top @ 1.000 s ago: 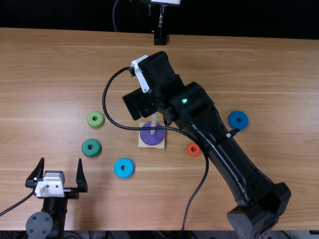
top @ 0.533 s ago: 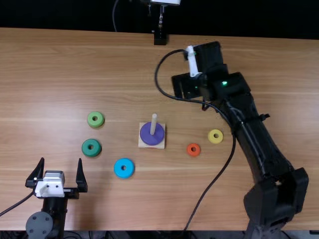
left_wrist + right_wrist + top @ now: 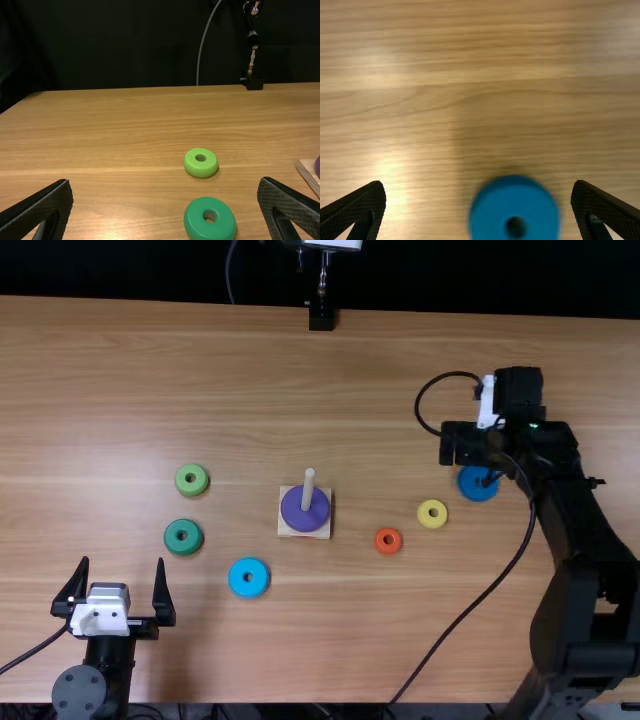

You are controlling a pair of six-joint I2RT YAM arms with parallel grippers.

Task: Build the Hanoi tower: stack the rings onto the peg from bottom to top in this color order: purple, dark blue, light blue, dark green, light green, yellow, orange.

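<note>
Centrally, find the purple ring (image 3: 305,517) lying flat around the upright peg (image 3: 309,490), on the square wooden base (image 3: 284,530). Just right of that, see the orange ring (image 3: 380,546), then the yellow ring (image 3: 424,520), both flat on the table (image 3: 200,640). Farther right, note the dark blue ring (image 3: 473,494), partly covered from above by the right gripper (image 3: 490,476). From the right wrist view, read spread fingers, with blue between and a gap on either side. Nearer the robot, left of the base, notice the light blue ring (image 3: 237,586); farther left, the dark green ring (image 3: 171,543), with the light green ring (image 3: 180,487) just beyond. At the near left, see the left gripper (image 3: 122,565), empty, fingers wide apart.
</note>
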